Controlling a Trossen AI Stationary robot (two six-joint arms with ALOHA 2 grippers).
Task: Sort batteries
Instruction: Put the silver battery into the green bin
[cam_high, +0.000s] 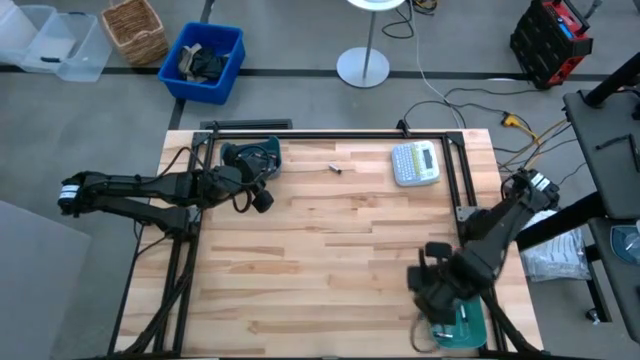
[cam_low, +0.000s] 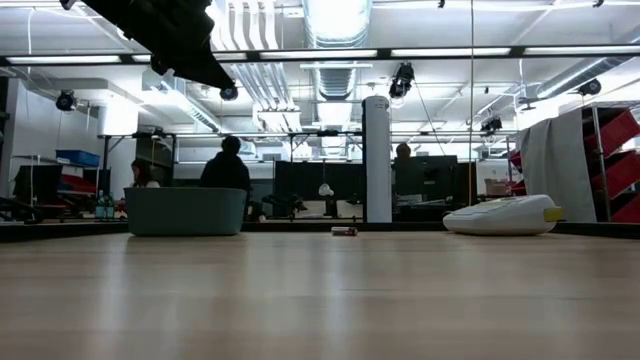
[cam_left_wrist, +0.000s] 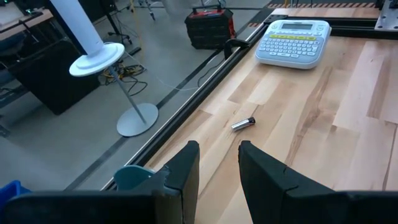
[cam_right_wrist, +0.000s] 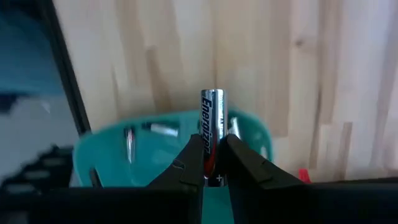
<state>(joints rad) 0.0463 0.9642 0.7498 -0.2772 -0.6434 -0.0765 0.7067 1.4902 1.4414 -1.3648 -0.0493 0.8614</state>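
One silver battery (cam_high: 336, 168) lies on its side on the wooden table near the far edge; it also shows in the left wrist view (cam_left_wrist: 243, 124) and the low view (cam_low: 343, 231). My left gripper (cam_left_wrist: 219, 155) hovers open at the table's left (cam_high: 260, 198), beside a teal bowl (cam_high: 250, 158), with nothing between its fingers. My right gripper (cam_right_wrist: 211, 142) is at the near right (cam_high: 443, 288), shut on a silver battery (cam_right_wrist: 211, 115) above a second teal bowl (cam_right_wrist: 168, 155) that holds several batteries. My right gripper pinches the silver battery by one end (cam_right_wrist: 210, 163) between its two fingers. The fingers come from above, pointing down, and the battery lies along them, sticking out past their tips. It hangs upright, lifted clear over the teal bowl.
A grey-white label maker (cam_high: 415, 163) sits at the far right of the table. A black frame rail (cam_high: 330, 133) runs along the far edge. Bare wood stretches across the table's middle (cam_high: 340, 250). People sit in the room beyond (cam_low: 226, 165).
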